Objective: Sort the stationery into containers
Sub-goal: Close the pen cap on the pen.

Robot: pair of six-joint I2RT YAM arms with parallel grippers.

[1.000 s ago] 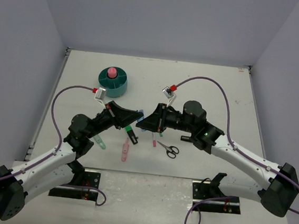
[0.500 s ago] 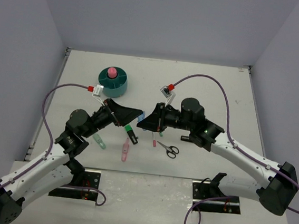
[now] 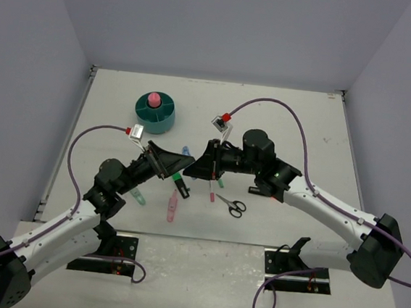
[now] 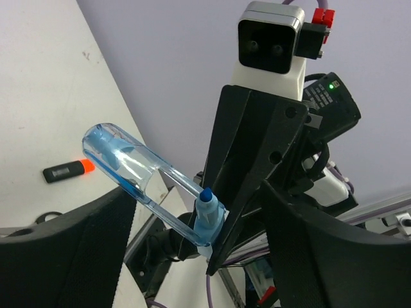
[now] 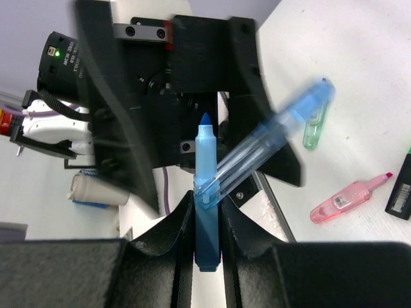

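My right gripper (image 3: 200,165) is shut on a blue marker (image 5: 205,192), seen upright between its fingers in the right wrist view. The marker's clear blue cap (image 5: 273,138) hangs tilted off its tip. My left gripper (image 3: 172,164) faces it, jaws wide apart, with the marker (image 4: 207,215) and cap (image 4: 128,168) between them; I see no contact. The teal organizer (image 3: 155,113) stands at the back left with a pink roll (image 3: 152,99) in its centre. A pink marker (image 3: 172,208), green marker (image 3: 138,195), black-and-green marker (image 3: 180,185) and scissors (image 3: 231,204) lie on the table.
A black-and-orange marker (image 4: 67,171) lies on the table in the left wrist view. A thin pen (image 3: 211,192) lies beside the scissors. The two arms meet nose to nose over the middle of the table. Purple cables arch over both arms.
The right gripper has stayed nearly in place with the blue marker. The left gripper has opened, and the marker's cap now shows between the two grippers.
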